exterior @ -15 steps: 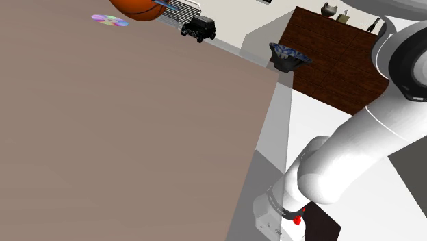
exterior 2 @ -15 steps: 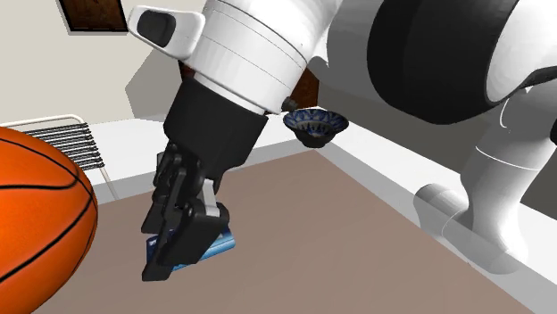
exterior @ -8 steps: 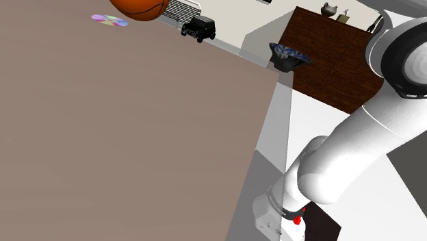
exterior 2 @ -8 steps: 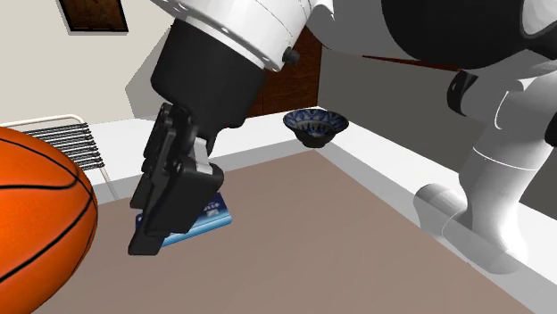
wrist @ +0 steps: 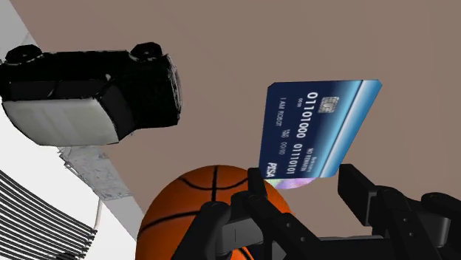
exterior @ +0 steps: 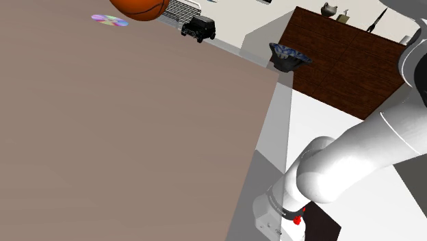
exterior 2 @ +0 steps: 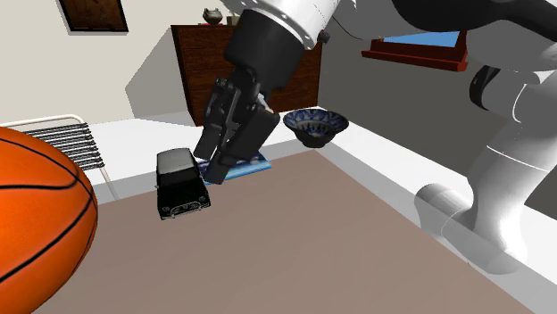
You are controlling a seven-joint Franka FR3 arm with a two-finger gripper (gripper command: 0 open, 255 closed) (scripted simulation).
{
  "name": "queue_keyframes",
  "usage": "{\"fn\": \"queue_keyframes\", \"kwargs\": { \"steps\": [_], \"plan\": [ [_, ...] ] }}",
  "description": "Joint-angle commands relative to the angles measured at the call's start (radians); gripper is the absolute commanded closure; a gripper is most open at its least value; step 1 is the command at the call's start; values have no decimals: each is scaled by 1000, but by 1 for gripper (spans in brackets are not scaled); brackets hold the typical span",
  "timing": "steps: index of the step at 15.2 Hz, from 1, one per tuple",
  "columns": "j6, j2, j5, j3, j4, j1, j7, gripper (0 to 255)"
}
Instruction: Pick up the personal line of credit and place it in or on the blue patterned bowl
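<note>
The pincer [exterior 2: 221, 169] is clenching on the credit card [exterior 2: 250, 169], its two black fingers closing on the card's lower edge in the wrist view, where the pincer [wrist: 309, 193] is coming in from below. The credit card [wrist: 319, 129] is showing its blue face there, with white numbers and a shiny strip near the fingers, and the brown table is lying behind it. In the second exterior view the card is hanging at the fingertips near the far edge of the table [exterior 2: 295, 250], between the black toy car [exterior 2: 181, 183] and the blue patterned bowl [exterior 2: 314, 126].

The toy car is standing just beside the pincer, on that view's left, and it is appearing in the wrist view [wrist: 89, 89] too. The bowl is sitting upright a little beyond the pincer, on the white ledge past the table's edge, apart from the card. An orange basketball [exterior 2: 36, 223] is resting at that view's left edge, with a white wire rack [exterior 2: 62, 138] behind it. A dark wooden dresser [exterior 2: 201, 62] is standing against the wall behind the pincer.

In the shoulder view the bowl [exterior: 288, 55] is sitting at the far corner of the table [exterior: 137, 123], and a rainbow disc [exterior: 109, 20] is lying near the basketball [exterior: 140, 7]. The white arm [exterior: 356, 150] is rising on that view's right.
</note>
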Motion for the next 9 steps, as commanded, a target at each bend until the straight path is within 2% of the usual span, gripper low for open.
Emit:
{"fn": "queue_keyframes", "kwargs": {
  "steps": [1, 9],
  "plan": [
    [-9, -48, 16, -31, -46, -9, -44, 255],
    [-80, -202, 42, -163, -155, -43, -204, 255]
  ]
}}
